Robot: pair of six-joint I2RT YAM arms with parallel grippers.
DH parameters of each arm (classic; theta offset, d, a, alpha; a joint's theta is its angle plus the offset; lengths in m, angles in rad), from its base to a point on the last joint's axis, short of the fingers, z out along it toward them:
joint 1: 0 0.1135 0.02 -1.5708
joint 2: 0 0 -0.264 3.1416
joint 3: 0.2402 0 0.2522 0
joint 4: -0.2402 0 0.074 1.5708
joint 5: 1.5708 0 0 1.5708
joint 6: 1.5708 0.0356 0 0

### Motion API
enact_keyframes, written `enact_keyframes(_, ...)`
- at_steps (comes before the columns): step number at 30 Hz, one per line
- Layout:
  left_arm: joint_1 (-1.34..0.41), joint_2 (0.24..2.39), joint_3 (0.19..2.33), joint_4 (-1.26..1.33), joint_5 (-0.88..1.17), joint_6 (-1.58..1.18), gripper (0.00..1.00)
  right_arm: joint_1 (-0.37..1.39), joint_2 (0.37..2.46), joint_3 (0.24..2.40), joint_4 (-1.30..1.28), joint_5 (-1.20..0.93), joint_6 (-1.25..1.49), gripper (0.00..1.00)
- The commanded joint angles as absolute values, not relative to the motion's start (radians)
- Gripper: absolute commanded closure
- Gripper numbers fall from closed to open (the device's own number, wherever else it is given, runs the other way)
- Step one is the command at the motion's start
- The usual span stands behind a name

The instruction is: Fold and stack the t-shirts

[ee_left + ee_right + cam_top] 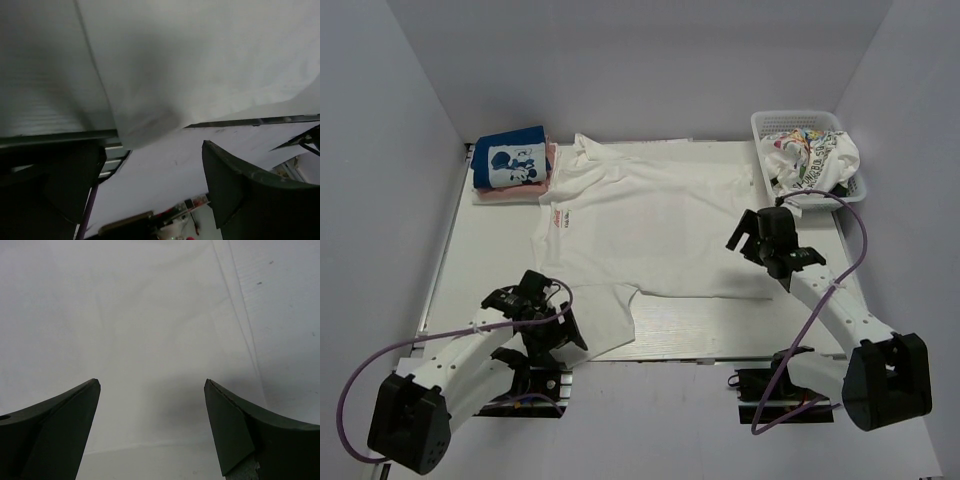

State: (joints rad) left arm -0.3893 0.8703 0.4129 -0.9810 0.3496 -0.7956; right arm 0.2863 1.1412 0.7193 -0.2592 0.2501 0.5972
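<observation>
Both sets of jaws spread wide, gripping nothing: left gripper (557,320) at the near corner of the white shirt (650,225), right gripper (748,235) above its right edge. Shirt flat mid-table. Pinch hem cleanly, both sides together, then lift level and fold without dragging wrinkles.
</observation>
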Motion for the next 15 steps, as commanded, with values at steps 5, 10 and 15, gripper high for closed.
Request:
enact_keyframes(5, -0.402, 0.976, 0.388, -0.908, 0.33, -0.856, 0.22, 0.276, 1.075, 0.673, -0.35, 0.322, 0.664, 0.1)
enact_keyframes(10, -0.402, 1.008, 0.388, -0.821, 0.333, -0.865, 0.48, 0.272, 1.063, 0.627, -0.371, 0.281, 0.675, 0.1)
enact_keyframes(15, -0.402, 1.008, 0.405, -0.799, 0.342, -0.865, 1.0, 0.267, 1.057, 0.601, -0.458, 0.327, 0.704, 0.1)
